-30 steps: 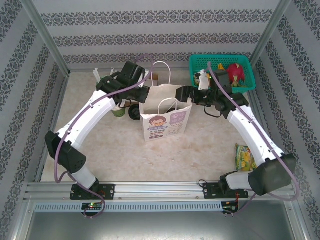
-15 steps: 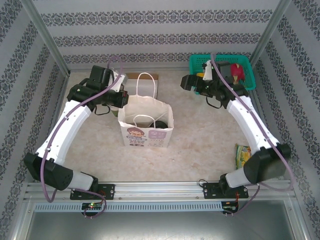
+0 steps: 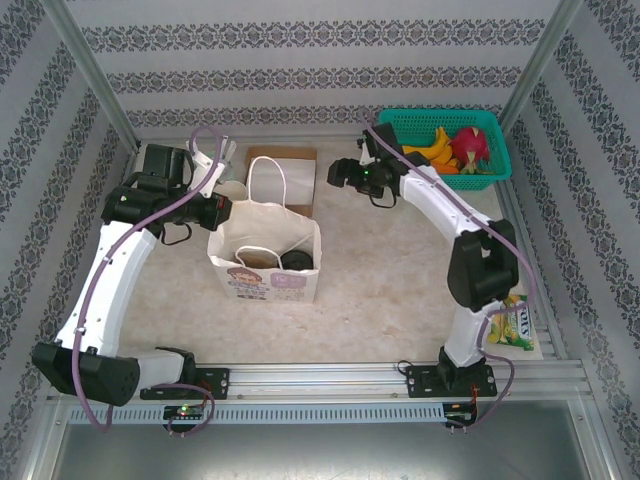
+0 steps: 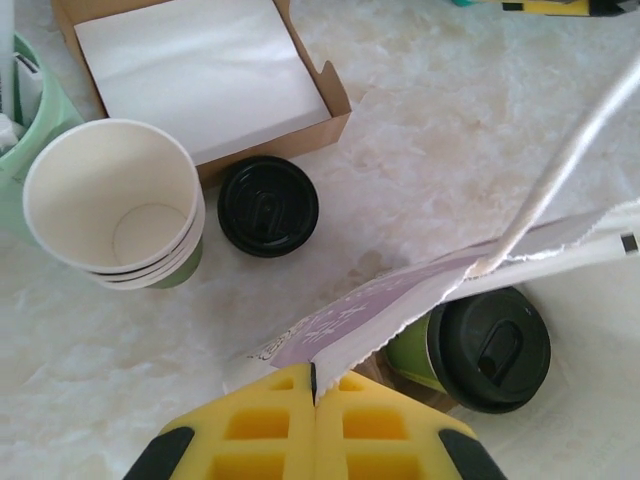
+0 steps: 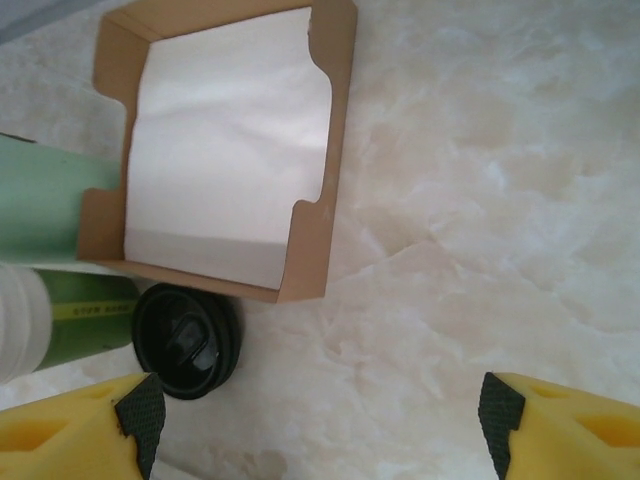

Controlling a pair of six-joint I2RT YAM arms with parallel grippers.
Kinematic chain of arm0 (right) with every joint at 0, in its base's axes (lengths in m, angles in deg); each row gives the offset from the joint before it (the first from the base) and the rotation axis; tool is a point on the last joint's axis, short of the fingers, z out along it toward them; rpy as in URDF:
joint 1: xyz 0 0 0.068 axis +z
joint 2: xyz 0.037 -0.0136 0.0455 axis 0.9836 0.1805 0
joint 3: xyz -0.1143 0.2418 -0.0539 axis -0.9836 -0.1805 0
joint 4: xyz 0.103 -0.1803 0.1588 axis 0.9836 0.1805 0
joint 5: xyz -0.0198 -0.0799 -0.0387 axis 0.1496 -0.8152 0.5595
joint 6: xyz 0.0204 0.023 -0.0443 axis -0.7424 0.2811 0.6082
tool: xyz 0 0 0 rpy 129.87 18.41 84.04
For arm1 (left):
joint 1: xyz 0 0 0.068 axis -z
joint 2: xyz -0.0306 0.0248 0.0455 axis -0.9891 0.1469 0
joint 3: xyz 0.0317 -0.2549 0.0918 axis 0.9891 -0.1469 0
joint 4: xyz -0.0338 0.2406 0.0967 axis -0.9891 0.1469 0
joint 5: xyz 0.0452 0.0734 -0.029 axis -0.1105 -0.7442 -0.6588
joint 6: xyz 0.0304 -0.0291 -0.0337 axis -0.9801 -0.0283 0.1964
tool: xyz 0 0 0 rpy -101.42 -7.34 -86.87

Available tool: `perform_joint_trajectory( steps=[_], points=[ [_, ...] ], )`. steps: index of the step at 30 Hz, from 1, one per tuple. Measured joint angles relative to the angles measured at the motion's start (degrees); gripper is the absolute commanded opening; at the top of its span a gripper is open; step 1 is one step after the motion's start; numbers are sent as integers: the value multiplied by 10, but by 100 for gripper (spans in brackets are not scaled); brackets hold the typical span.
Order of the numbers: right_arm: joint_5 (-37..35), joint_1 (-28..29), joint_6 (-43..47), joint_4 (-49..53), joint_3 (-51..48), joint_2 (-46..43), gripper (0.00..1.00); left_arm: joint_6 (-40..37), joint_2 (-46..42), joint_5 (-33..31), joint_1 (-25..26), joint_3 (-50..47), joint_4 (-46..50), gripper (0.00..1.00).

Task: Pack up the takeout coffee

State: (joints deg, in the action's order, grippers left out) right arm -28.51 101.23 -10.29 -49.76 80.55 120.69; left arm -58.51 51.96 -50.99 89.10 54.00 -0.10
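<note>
Finding: the takeout coffee (image 4: pixel 480 348) is inside the paper bag (image 3: pixel 268 282), toward its right side from overhead. It appears tilted, black lid turned up and outward, green wall showing below it.

Jaws: the left gripper (image 4: pixel 315 390) is clamped on the bag's rim, yellow foam pads meeting with the paper between them; the right gripper (image 5: pixel 320 415) is spread wide and empty over the marbled tabletop (image 5: pixel 480 200), near the cardboard napkin box (image 5: pixel 225 150).

Risks: the bag is thin, soft paper with a serrated rim; one hard pull on that single pinch could tear it or tip the bag. The cup (smooth paper wall, moulded plastic lid) may roll or leak if it is lying over. A second black lid (image 4: pixel 268 205) sits beside the stack of lidless cups (image 4: pixel 112 205) and is easily mistaken for the packed one.
</note>
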Motion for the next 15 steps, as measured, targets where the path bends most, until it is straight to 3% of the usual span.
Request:
perform_joint_trajectory(
  steps=[3, 7, 15],
  points=[
    [-3, 11, -2, 0, 32, 47, 76, -10, 0, -12, -15, 0, 13, 0],
    [-3, 27, -11, 0, 80, 109, 61, -13, -5, -21, -34, -11, 12, 0],
    [-34, 66, -33, 0, 113, 182, 50, -13, -12, -20, -36, -38, 2, 0]
  ],
)
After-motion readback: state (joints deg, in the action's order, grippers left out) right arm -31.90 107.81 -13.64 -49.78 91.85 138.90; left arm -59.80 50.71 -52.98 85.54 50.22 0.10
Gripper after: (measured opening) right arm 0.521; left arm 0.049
